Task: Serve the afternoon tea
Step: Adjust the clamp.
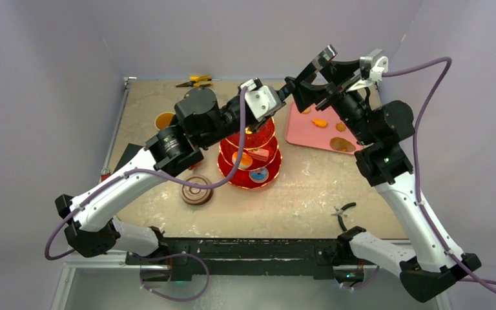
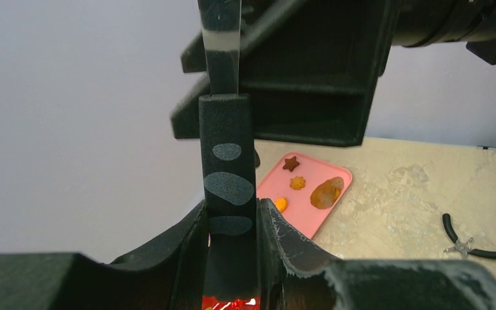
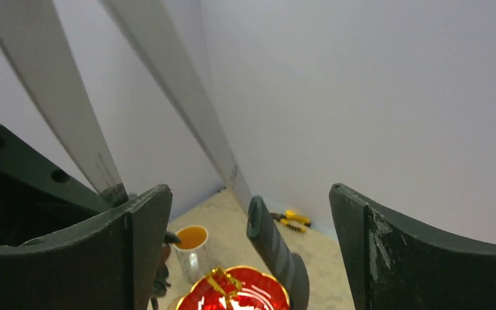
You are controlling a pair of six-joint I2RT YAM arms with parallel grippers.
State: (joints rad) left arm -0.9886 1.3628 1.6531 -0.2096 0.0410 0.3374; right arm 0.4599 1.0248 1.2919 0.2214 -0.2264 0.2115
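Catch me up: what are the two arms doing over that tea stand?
Both arms meet above the red three-tier stand, at the black tongs. The left hand is shut on the tongs' grip. The right hand stands open around them, not gripping. It looks like a handover to the left arm. Some pastries sit on the tiers, and others lie on the pink tray beside it.

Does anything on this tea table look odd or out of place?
Yes, two workshop tools lie on the table: yellow pliers at its far edge and black pliers near its front right edge. They look odd beside tea. Nothing seems spilled or broken.
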